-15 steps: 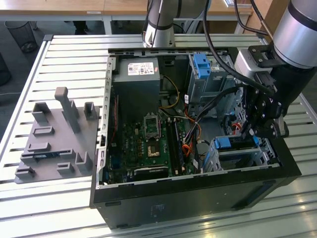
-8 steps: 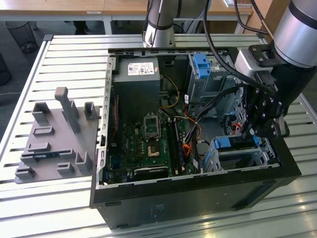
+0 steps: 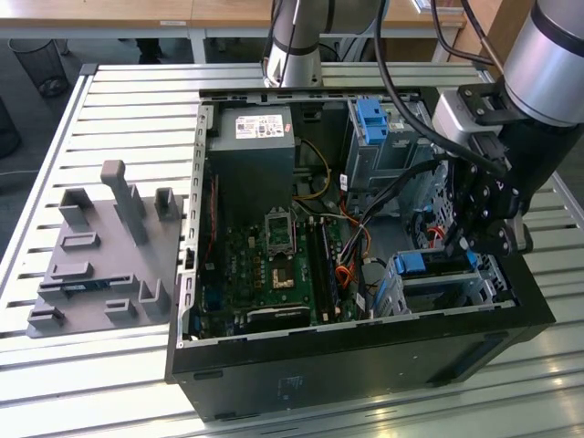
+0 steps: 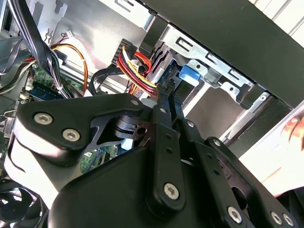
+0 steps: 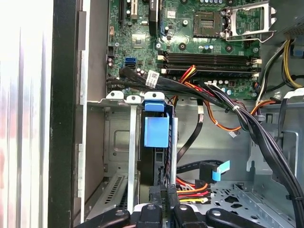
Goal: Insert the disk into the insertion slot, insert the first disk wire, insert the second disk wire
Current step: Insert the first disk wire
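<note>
The disk [image 3: 436, 265], in its bright blue carrier, sits inside the insertion slot [image 3: 399, 294], the low perforated cage at the near corner of the open computer case on the exterior view's right. In the first wrist view the disk [image 5: 156, 132] stands edge-on in the slot [image 5: 118, 142]. My gripper [image 3: 461, 246] reaches into the case just behind the disk. Its fingers come nearly together at the disk's end, gripper [image 5: 162, 192] and gripper [image 4: 166, 88] in both wrist views, on the black plug of a red-yellow-black disk wire [image 5: 190, 189]. A second black disk wire with a light blue tab [image 5: 211, 170] lies loose beside it.
The motherboard [image 3: 274, 265] covers the case floor, with a power supply [image 3: 251, 151] at the back. A taller grey bay with a blue tab [image 3: 372, 123] stands behind the arm. Black cable bundles [image 5: 247, 118] cross near the slot. A grey fixture [image 3: 100, 251] lies at the exterior view's left.
</note>
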`<state>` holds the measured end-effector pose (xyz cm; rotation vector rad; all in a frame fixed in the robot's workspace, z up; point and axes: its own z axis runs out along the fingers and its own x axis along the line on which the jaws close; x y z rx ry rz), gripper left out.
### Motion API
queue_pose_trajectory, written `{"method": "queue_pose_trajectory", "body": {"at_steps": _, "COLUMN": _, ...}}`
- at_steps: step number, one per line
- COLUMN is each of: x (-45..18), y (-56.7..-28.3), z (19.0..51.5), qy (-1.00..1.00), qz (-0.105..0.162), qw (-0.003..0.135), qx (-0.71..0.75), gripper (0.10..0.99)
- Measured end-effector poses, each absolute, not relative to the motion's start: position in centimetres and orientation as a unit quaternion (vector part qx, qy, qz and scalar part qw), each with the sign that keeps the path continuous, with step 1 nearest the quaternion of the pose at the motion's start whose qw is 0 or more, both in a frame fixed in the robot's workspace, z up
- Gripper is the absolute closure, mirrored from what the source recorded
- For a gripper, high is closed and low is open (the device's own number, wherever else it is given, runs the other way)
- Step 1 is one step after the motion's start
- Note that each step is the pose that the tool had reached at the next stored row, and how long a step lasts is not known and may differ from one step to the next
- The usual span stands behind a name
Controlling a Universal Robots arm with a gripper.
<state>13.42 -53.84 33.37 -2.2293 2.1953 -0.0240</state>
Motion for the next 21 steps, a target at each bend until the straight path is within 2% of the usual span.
{"method": "queue_pose_trajectory", "body": {"at_steps": 14, "x": 13.42, "y": -53.85, "z": 32.92, "qy": 0.702, "qz": -0.008, "qw": 0.006, "qx": -0.713, "gripper": 0.922}}
{"method": "queue_pose_trajectory", "body": {"at_steps": 15, "x": 13.43, "y": -53.85, "z": 32.87, "qy": 0.702, "qz": -0.008, "qw": 0.006, "qx": -0.713, "gripper": 0.851}}
{"method": "queue_pose_trajectory", "body": {"at_steps": 21, "x": 13.43, "y": -53.84, "z": 33.36, "qy": 0.702, "qz": -0.008, "qw": 0.006, "qx": -0.713, "gripper": 0.851}}
